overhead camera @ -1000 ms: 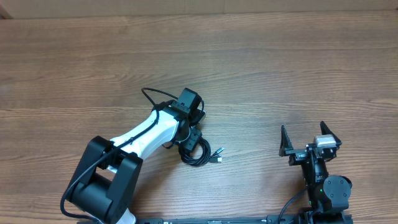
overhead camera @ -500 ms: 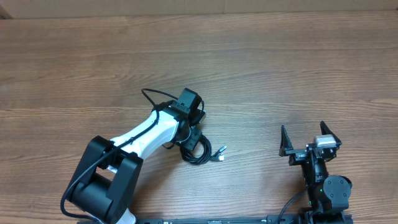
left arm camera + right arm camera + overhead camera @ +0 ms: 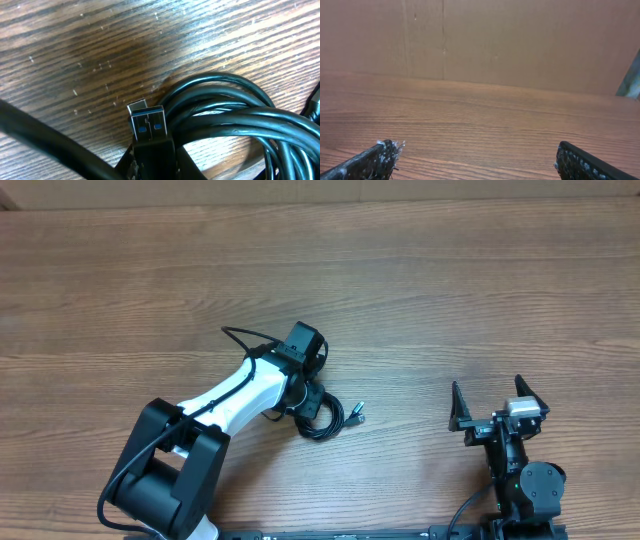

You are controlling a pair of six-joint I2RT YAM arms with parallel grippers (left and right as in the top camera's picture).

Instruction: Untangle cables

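Note:
The cables (image 3: 322,418) lie as a coiled black bundle on the wooden table (image 3: 450,300), with a silver-tipped plug (image 3: 358,416) sticking out to the right. My left gripper (image 3: 304,394) is down on the bundle's upper left side. In the left wrist view the black loops (image 3: 225,117) fill the right half. A blue-tongued USB plug (image 3: 148,123) sits between my left gripper's (image 3: 152,157) fingers, which are shut on its black body. My right gripper (image 3: 498,402) rests near the front right, far from the cables. It stands wide open (image 3: 477,160) with only bare wood between its fingertips (image 3: 385,152).
A thick black wire (image 3: 240,338) belonging to the left arm loops out to the left of its wrist. A blurred dark cord (image 3: 45,132) crosses the lower left of the left wrist view. A brown wall (image 3: 480,40) stands behind the table in the right wrist view.
My left gripper has closed on the USB plug. The cable bundle and its silver-tipped plug shifted slightly up and to the right. The right arm has not moved.

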